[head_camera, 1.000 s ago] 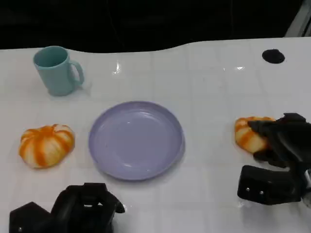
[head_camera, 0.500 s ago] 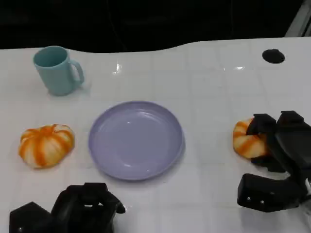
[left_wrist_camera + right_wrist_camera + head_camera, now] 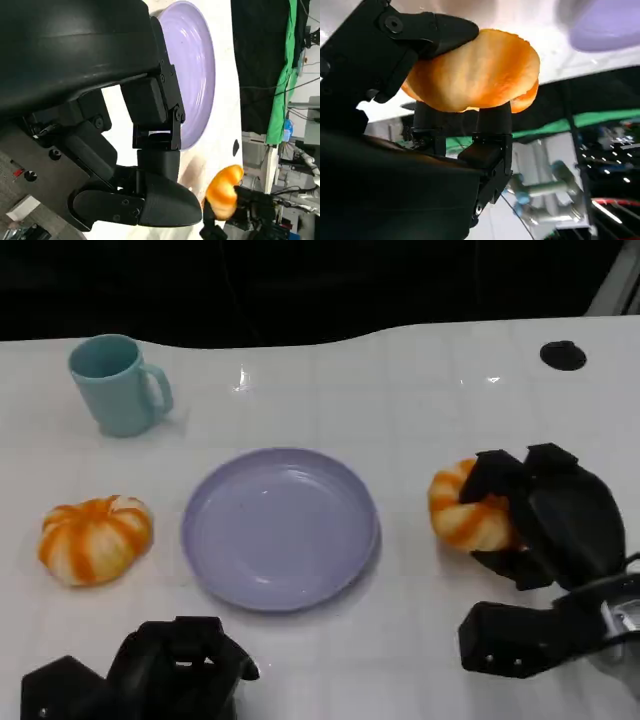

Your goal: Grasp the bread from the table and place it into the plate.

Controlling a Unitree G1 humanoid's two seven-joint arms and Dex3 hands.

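Bread (image 3: 462, 515), gripped by the right hand (image 3: 540, 515) just beside the plate (image 3: 280, 528), over the table (image 3: 420, 390). Likely light and soft; a gentle hold across its sides suits. Left hand (image 3: 170, 675): closed, still, holding nothing.

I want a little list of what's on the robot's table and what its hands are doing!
right hand: grips one orange-striped bread, to the right of the plate
held bread in the right wrist view: fingers wrap around it
left hand: low at the near edge, holding nothing, fingers curled in
plate: lilac, middle of the white table, nothing on it
other bread: lying left of the plate, untouched
cup: light blue, far left, upright, handle to the right
black round spot: far right on the table
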